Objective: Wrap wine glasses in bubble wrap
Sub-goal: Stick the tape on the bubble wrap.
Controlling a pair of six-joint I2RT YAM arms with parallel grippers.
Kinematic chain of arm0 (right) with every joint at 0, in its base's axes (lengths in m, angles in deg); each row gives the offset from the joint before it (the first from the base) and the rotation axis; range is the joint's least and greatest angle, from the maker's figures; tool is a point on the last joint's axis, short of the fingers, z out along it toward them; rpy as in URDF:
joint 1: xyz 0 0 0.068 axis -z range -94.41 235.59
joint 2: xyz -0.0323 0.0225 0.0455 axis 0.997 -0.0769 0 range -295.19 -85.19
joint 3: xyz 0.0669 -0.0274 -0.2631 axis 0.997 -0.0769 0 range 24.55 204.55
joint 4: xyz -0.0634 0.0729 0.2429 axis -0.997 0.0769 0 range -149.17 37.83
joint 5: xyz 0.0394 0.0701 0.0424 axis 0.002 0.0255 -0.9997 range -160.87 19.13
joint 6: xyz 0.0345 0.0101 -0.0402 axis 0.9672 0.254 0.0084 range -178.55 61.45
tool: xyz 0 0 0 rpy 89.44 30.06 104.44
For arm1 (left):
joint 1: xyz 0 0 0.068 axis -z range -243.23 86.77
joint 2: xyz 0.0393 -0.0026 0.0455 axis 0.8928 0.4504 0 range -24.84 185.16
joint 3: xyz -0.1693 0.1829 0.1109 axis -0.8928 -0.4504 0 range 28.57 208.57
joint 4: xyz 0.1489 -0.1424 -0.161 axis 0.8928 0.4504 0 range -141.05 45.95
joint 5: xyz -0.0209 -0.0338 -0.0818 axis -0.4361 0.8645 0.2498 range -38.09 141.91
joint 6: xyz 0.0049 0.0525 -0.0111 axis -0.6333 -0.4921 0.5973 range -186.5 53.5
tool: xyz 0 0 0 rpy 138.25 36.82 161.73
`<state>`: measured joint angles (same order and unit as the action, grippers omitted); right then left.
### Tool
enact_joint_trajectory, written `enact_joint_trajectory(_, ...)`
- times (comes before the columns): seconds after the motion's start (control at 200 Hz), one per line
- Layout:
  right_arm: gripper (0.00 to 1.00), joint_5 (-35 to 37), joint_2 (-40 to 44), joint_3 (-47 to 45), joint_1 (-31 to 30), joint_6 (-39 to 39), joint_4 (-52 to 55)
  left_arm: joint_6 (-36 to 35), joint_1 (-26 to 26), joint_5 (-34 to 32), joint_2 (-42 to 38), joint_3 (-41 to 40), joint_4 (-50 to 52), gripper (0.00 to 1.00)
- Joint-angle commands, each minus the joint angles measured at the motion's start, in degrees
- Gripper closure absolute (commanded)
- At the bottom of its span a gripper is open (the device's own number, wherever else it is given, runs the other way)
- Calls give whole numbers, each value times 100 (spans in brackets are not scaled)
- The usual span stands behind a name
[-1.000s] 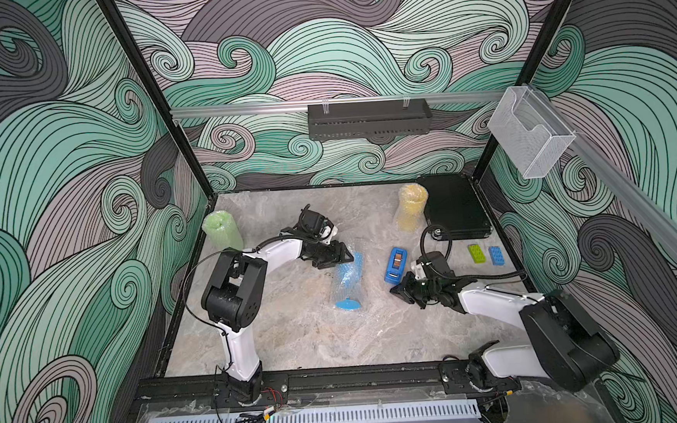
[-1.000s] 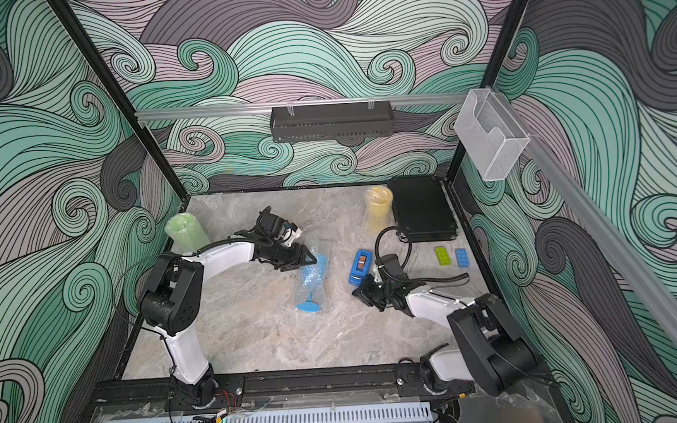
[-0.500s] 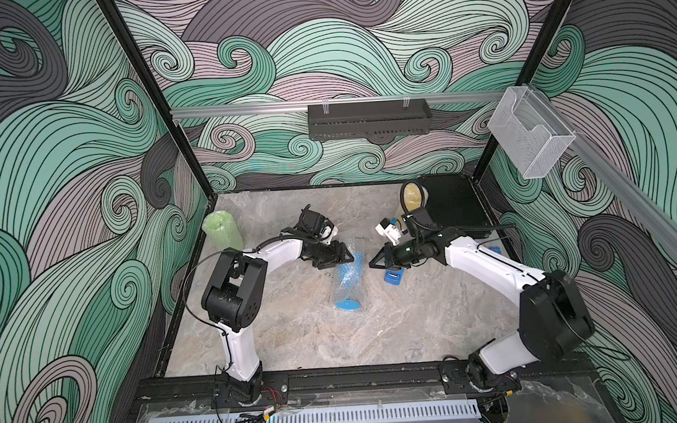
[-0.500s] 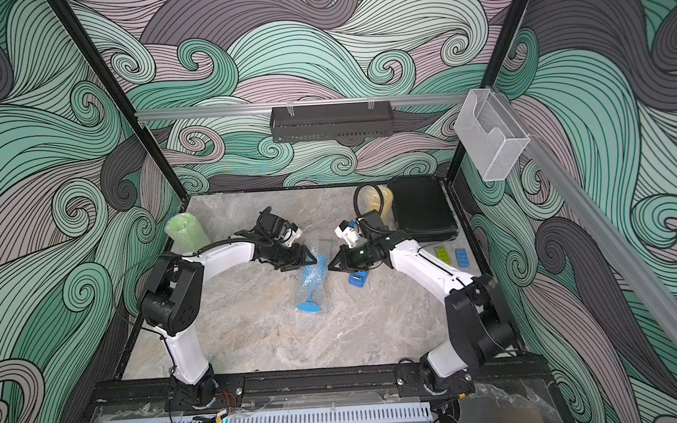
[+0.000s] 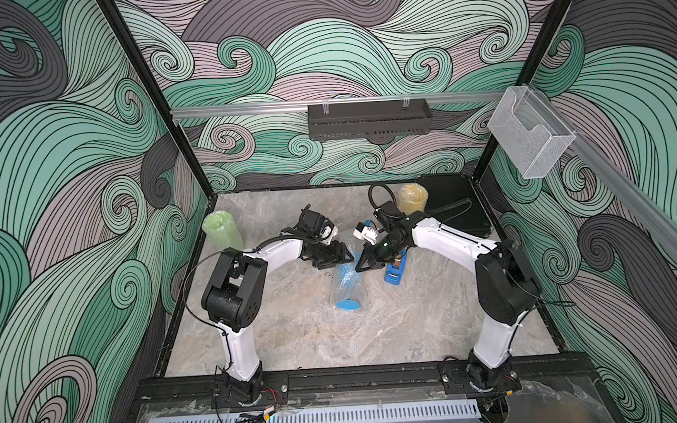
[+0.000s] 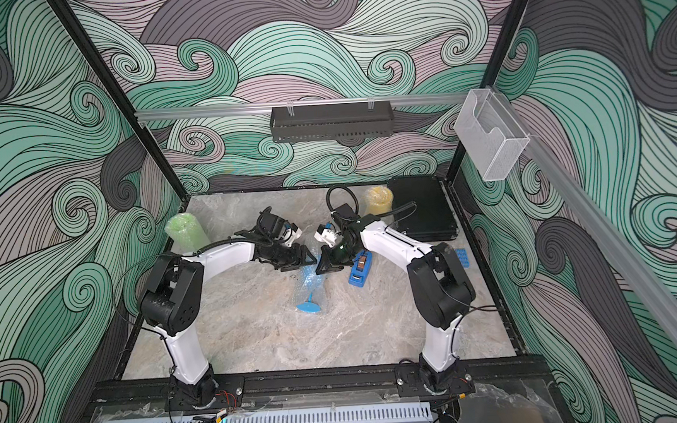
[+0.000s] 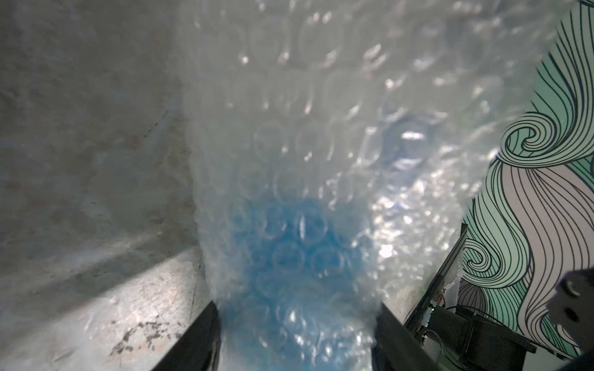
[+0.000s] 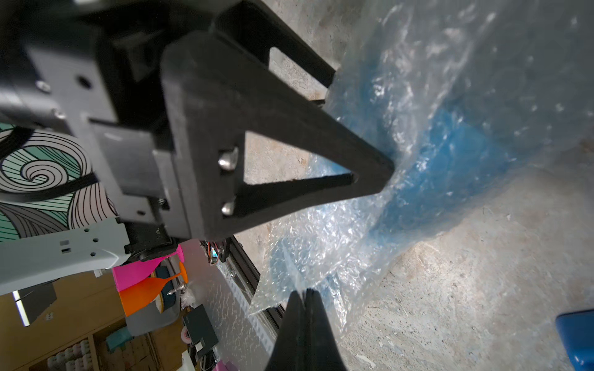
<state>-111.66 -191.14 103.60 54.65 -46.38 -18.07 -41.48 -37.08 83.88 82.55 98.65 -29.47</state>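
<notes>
Blue goblet (image 5: 347, 286) lies in bubble wrap (image 5: 350, 272), foot near, bowl far, grasped by left end effector (image 5: 339, 260); right end effector (image 5: 361, 266) clenched alongside.

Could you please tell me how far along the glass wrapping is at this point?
Done: the green glass and yellow glass stand wrapped at the back. In hand: the blue glass lies in bubble wrap, the left gripper clamping its bowl, the right gripper shut at the wrap's edge. Left: closing it, likely with the tape dispenser.
</notes>
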Motion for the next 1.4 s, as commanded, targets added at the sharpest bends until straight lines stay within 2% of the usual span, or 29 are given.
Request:
enact_joint_trajectory(0.0, 100, 213, -181, 326, -44, -266, 410, -7, 101, -134, 120, -33, 437, 34)
enact_joint_trajectory(0.615, 100, 1062, -876, 1019, -249, -430, 1108, -59, 114, -173, 106, -11, 479, 34)
enact_joint_trajectory(0.921, 88, 1543, -1073, 1478, -331, -181, 1290, -35, 136, -134, 163, -28, 435, 34)
enact_joint_trajectory(1.126, 86, 1911, -1219, 1774, -351, -100, 1468, -23, 146, -130, 174, -37, 429, 34)
enact_joint_trajectory(1.396, 80, 2041, -1358, 1783, -436, -91, 1612, -60, 167, -146, 205, 45, 489, 34)
